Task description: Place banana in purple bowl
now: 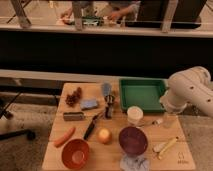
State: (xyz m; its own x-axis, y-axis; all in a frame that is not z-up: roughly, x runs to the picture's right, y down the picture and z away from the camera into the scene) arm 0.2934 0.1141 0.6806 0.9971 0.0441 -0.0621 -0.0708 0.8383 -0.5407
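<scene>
Hanging near the slim curved banana [166, 146] and round purple bowl [133, 140], hand [167, 119], grip unclear.

Hand [164, 120] right of cup [134, 114]; purple bowl [133, 140] mouth unobstructed.

Matt pale wood surface [107, 156]; smooth, glossy purple bowl [133, 140]; matt plastic-looking banana [167, 146]; crumpled cloth [134, 162]. The gripper [168, 118] hangs right of the green plastic tray [142, 94], under the arm's [192, 87] smooth white shell.
</scene>
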